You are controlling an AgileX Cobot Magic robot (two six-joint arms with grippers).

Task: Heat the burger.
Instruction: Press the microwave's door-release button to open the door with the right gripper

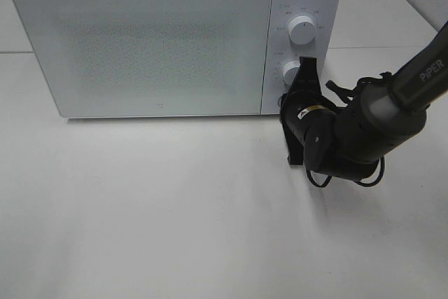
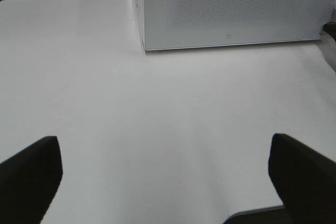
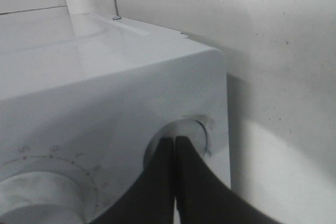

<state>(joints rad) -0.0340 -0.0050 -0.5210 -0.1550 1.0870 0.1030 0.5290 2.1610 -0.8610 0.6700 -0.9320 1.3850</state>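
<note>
From the high camera, the microwave [image 1: 161, 47] stands at the back of the table [image 1: 175, 208] with its door [image 1: 140, 47] closed. The door's speckled window is too opaque to see through, so the burger appears nowhere. With the table bare in front, it is most likely inside already, though that is a judgement and not something seen. The right gripper [image 1: 306, 65] reaches in from the side and meets the lower knob [image 1: 289, 71], below the upper knob [image 1: 302, 29]. That placement suits pressing the lower knob to open the door. The arm's bulk covers the bottom corner of the control panel, and the left arm is out of this view altogether. In the left wrist view, the left gripper [image 2: 163, 138] hovers low over the table [image 2: 79, 66], well back from the microwave [image 2: 231, 9]. Its jaws are spread wide and hold nothing, apparently parked out of the way. Only the inner edges of its fingers [image 2: 31, 171] show. In the right wrist view, the right gripper [image 3: 175, 141] has its jaws clenched together, tips against the face of the lower knob [image 3: 202, 135]. They seem to push or nudge the knob, not clasp it. The fingers hide most of that knob, and the upper dial [image 3: 31, 198] is cut off at the frame edge, its markings too blurred to read.
</note>
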